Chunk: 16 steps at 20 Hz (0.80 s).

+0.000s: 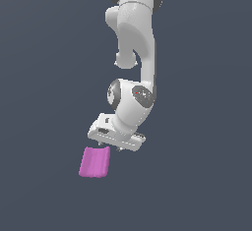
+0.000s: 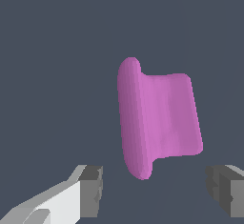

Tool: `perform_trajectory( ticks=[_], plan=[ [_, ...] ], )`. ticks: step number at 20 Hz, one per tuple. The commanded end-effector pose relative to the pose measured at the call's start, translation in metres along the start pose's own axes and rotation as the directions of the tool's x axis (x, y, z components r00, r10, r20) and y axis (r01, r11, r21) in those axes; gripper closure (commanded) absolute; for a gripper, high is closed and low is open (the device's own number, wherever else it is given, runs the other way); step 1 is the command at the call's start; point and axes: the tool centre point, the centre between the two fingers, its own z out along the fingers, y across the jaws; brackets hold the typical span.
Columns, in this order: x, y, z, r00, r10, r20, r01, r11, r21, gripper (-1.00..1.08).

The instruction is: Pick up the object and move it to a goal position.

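- Down on the plain dark grey-blue floor (image 1: 44, 186) sits the small magenta-pink blocky piece with a shallow curved groove (image 1: 95, 161), just below and toward the exterior view's left of the white arm's gripper (image 1: 112, 147).
- Nothing else is around it, so no clutter sits between gripper and piece.
- Exterior view mostly shows the white glossy Franka arm (image 1: 139, 53) bent down over the spot; the fingers are too tiny there to judge.
- Wrist view fills that in: both dark grey fingertips (image 2: 91, 190) are spread wide apart, holding nothing, with the pink piece (image 2: 159, 118) lying beyond the gap, not touching either.
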Motion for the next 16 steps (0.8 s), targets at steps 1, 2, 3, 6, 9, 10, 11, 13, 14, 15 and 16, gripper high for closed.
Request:
perform_trajectory(
  ticks=[1, 2, 3, 6, 9, 10, 11, 13, 14, 15, 16],
  plan=[
    [0.014, 0.001, 0.012, 0.999, -0.006, -0.043, 0.003, 0.998, -0.061, -0.60],
    [0.019, 0.000, 0.017, 0.998, -0.011, -0.060, 0.006, 0.997, -0.083, -0.60],
    [0.024, 0.000, 0.020, 0.997, -0.016, -0.077, 0.008, 0.995, -0.104, -0.60],
    [0.037, -0.003, 0.029, 0.992, -0.036, -0.122, 0.016, 0.987, -0.159, -0.60],
    [0.046, -0.008, 0.035, 0.985, -0.057, -0.160, 0.025, 0.979, -0.201, -0.60],
    [0.049, -0.009, 0.036, 0.983, -0.065, -0.171, 0.027, 0.977, -0.213, -0.60],
    [0.051, -0.011, 0.037, 0.981, -0.071, -0.181, 0.030, 0.974, -0.223, -0.60],
    [0.055, -0.013, 0.039, 0.977, -0.083, -0.197, 0.034, 0.970, -0.240, -0.60],
    [0.057, -0.015, 0.040, 0.975, -0.088, -0.204, 0.036, 0.968, -0.247, -0.60],
    [0.058, -0.016, 0.041, 0.973, -0.093, -0.210, 0.038, 0.967, -0.253, -0.60],
    [0.059, -0.017, 0.041, 0.972, -0.096, -0.214, 0.039, 0.965, -0.258, -0.60]
  ],
)
